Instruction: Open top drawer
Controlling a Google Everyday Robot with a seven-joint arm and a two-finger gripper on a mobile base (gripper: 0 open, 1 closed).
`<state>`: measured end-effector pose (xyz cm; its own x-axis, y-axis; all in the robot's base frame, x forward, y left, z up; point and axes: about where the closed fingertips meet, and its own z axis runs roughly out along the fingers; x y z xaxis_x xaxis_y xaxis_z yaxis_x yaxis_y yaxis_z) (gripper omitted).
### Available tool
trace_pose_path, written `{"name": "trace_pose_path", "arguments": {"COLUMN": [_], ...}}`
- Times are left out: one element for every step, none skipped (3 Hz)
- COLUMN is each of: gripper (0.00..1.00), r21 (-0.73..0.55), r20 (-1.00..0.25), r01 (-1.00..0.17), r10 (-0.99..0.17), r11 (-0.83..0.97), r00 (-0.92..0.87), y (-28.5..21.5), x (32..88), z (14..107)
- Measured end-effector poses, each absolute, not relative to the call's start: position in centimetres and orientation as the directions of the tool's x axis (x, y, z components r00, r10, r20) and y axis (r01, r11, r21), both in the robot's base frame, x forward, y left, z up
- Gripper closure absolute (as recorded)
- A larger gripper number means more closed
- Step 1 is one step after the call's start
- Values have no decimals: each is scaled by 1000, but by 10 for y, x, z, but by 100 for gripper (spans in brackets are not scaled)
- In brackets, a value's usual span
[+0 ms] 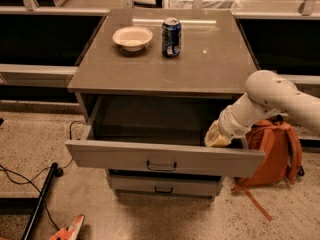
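The top drawer (162,157) of the grey cabinet is pulled out toward me. Its wide grey front has a small dark loop handle (161,166) at centre, and the inside looks dark. My gripper (216,138) is at the end of the white arm that reaches in from the right. It sits at the drawer's right end, just behind the front panel, and is partly hidden by that panel. Below, a narrower second drawer (164,186) is shut.
A cream bowl (132,37) and a blue soda can (171,37) stand on the cabinet top (200,64). An orange backpack (274,154) leans on the floor at the right. A black cable and pole (40,199) lie on the floor at the left.
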<state>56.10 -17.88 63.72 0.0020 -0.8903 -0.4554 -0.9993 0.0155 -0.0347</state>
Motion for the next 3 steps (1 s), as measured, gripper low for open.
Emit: {"name": "trace_pose_path", "arguments": {"gripper": [100, 100, 100], "r21": [-16, 14, 14], "r20": [-461, -465, -465], "r01": [-1000, -999, -999], "r10": [-887, -884, -884], "r11": [-10, -50, -50], "r00": [16, 37, 37], "y": [-177, -174, -173], "x": [547, 519, 520], "z": [634, 633, 633]}}
